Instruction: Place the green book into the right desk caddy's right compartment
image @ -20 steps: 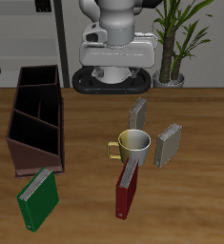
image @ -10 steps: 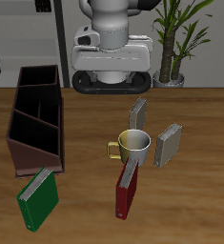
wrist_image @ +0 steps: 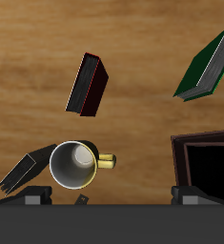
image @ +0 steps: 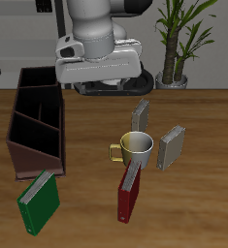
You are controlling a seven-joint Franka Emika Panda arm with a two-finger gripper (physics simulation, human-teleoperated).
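Wooden table (image: 86, 203) — green book (image: 39, 201) unlabelled.

Wooden bench (image: 198, 218), brown grain, carries several loose items. Mug (image: 136, 147) near the middle: pale body, yellow-gold handle pointing away from the books beside it, pale interior. In the wrist view the mug (wrist_image: 74, 163) shows a round white rim and gold handle.

Dark red book (image: 130, 194) lies toward the bench's front edge, one end just beside the mug, possibly touching; contact unclear. Wrist view shows the same red book (wrist_image: 87, 84) well apart from the mug's rim.

Two grey books: one (image: 140, 115) tilted just behind the mug, another (image: 171, 147) propped beside it.

Potted plant (image: 179, 39) behind the bench, green fronds.
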